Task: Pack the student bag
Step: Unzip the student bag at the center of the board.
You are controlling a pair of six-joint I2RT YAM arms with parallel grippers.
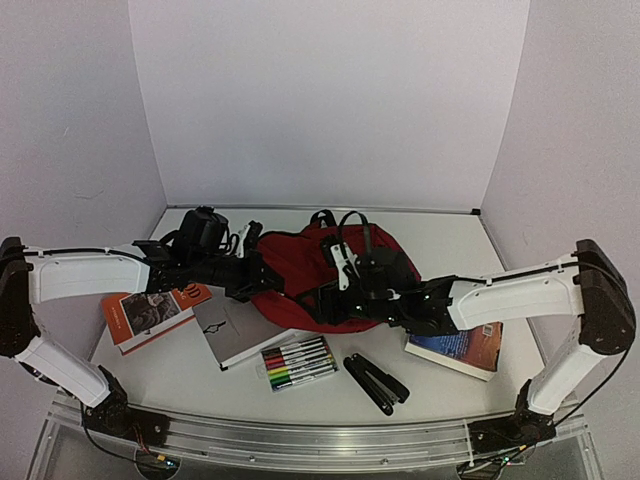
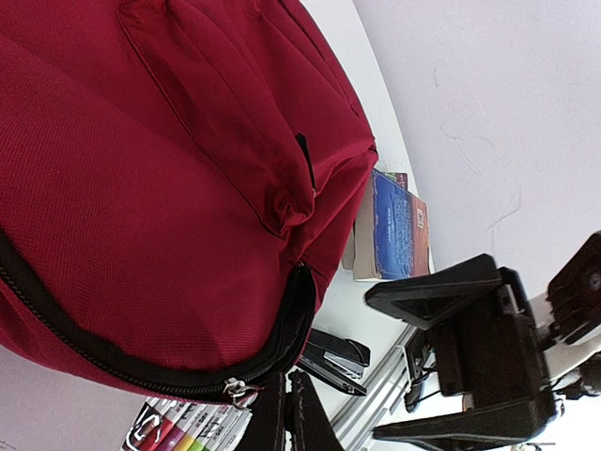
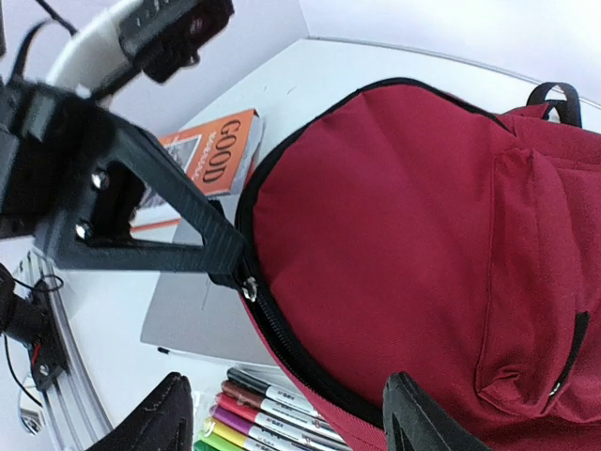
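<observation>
While the top view shows the student bag (image 1: 300, 270) mid-counter (image 1: 180, 375), long axis lying across between my arms, left wrist shows the left gripper (image 2: 286, 418) clamped on the zipper pull (image 2: 239, 393); right wrist: right gripper (image 3: 286, 385) spread wide, bag just ahead.

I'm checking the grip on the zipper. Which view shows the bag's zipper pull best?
Right wrist: the silver zipper pull shows sharply on the student bag, at the tip of the left end effector. The left wrist view shows it near the bottom edge. In the top view it is too small to tell.
</observation>
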